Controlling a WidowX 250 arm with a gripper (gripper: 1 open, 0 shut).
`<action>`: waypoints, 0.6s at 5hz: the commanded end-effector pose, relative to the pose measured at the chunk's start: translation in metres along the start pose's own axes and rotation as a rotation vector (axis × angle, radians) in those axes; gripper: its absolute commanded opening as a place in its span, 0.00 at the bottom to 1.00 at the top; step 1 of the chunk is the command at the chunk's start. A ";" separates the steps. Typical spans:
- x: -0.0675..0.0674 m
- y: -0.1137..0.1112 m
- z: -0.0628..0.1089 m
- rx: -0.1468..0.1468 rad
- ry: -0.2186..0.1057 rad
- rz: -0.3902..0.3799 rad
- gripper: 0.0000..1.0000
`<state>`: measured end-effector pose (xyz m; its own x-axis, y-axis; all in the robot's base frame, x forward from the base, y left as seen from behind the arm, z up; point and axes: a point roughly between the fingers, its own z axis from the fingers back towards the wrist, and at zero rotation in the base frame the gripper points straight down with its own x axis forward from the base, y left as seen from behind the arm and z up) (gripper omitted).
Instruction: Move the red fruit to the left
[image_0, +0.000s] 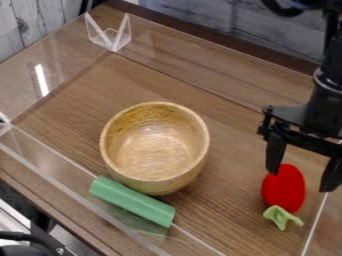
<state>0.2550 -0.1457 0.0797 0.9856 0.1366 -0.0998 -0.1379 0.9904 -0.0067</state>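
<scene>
The red fruit (283, 188) lies on the wooden table at the lower right, its light green stem (282, 216) pointing toward the front edge. My black gripper (303, 172) hangs straight down over it, open. One finger (277, 160) stands just left of the fruit's top and the other (330, 172) off its right side. The fingertips straddle the fruit's upper part; I cannot tell whether they touch it.
A wooden bowl (156, 146) stands in the middle of the table, left of the fruit. A long green block (132, 202) lies in front of the bowl. Clear plastic walls (54, 70) ring the table, with a clear bracket (108, 33) at the back left.
</scene>
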 end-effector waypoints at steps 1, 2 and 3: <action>0.007 0.001 0.001 -0.012 -0.032 -0.035 1.00; 0.000 0.004 -0.007 -0.012 -0.036 -0.035 1.00; -0.007 0.005 -0.012 -0.017 -0.052 -0.031 1.00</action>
<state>0.2408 -0.1369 0.0487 0.9864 0.1198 -0.1128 -0.1191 0.9928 0.0131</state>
